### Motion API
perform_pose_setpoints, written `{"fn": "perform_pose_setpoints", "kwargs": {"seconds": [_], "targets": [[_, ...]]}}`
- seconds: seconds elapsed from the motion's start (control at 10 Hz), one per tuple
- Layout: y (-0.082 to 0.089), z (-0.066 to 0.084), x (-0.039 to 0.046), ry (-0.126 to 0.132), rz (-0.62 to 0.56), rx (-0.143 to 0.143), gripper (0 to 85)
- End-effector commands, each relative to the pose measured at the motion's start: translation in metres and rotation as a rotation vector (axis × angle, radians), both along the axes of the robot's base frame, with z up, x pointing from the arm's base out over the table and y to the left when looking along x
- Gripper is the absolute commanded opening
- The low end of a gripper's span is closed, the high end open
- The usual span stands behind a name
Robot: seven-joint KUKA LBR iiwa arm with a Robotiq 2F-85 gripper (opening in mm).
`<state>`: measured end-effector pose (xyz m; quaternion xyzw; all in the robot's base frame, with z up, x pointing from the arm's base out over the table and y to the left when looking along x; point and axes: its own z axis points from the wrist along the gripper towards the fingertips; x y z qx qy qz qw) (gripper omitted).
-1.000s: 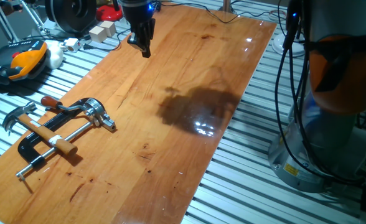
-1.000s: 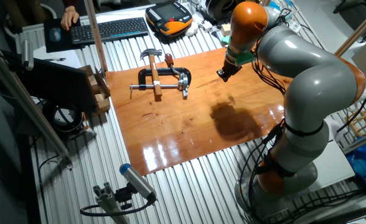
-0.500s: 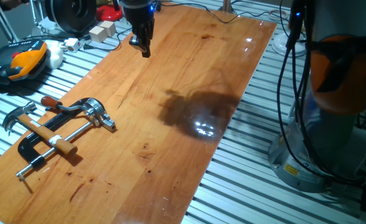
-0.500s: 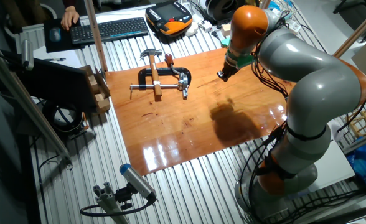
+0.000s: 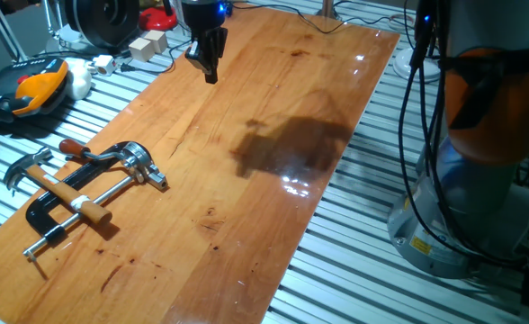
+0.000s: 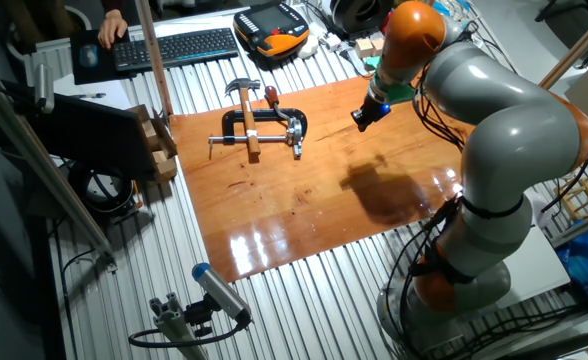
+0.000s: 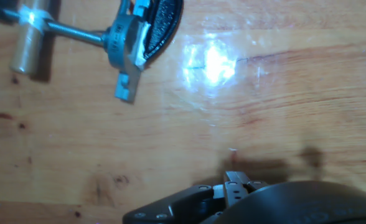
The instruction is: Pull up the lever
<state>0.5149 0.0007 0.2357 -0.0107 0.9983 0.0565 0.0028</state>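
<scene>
The lever (image 5: 98, 155) is a slim curved silver arm with a reddish-brown tip, lying low on the black bar clamp's chrome head (image 5: 140, 163) at the board's near left. It also shows in the other fixed view (image 6: 279, 105). A hammer (image 5: 40, 173) lies across the clamp. My gripper (image 5: 210, 72) hangs above the board's far end, far from the clamp, with its fingers together and nothing held; it also shows in the other fixed view (image 6: 358, 120). The hand view shows the clamp head (image 7: 128, 38) and rod (image 7: 77, 31) at top left; the lever is not clear there.
The wooden board (image 5: 273, 117) lies on a slatted metal table. An orange-black pendant (image 5: 35, 85) and white blocks (image 5: 147, 45) sit off the board's far left. The robot base (image 5: 480, 198) stands at the right. A keyboard (image 6: 174, 45) and wooden post (image 6: 154, 70) are beyond the clamp.
The arm's upper links and their shadow on the board have shifted a little to the right. The gripper has barely moved. The clamp and hammer have not moved.
</scene>
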Motion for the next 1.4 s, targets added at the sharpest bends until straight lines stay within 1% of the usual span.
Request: {"fn": "perform_pose_setpoints", "kwargs": {"seconds": [0.0,0.1,0.2,0.4,0.6,0.7,0.8,1.0,1.1,1.2,1.3], "targets": [[0.0000,0.0000,0.0000,0.006,-0.014,-0.010,0.0],[0.0000,0.0000,0.0000,0.014,-0.017,-0.027,0.0],[0.0000,0.0000,0.0000,0.017,-0.024,-0.052,0.0],[0.0000,0.0000,0.0000,0.019,-0.037,-0.095,0.0],[0.0000,0.0000,0.0000,0.026,-0.033,-0.096,0.0],[0.0000,0.0000,0.0000,0.025,-0.032,-0.095,0.0],[0.0000,0.0000,0.0000,0.014,-0.033,-0.101,0.0],[0.0000,0.0000,0.0000,0.000,-0.027,-0.096,0.0],[0.0000,0.0000,0.0000,-0.001,-0.018,-0.104,0.0],[0.0000,0.0000,0.0000,-0.015,-0.017,-0.114,0.0],[0.0000,0.0000,0.0000,-0.033,-0.024,-0.131,0.0]]}}
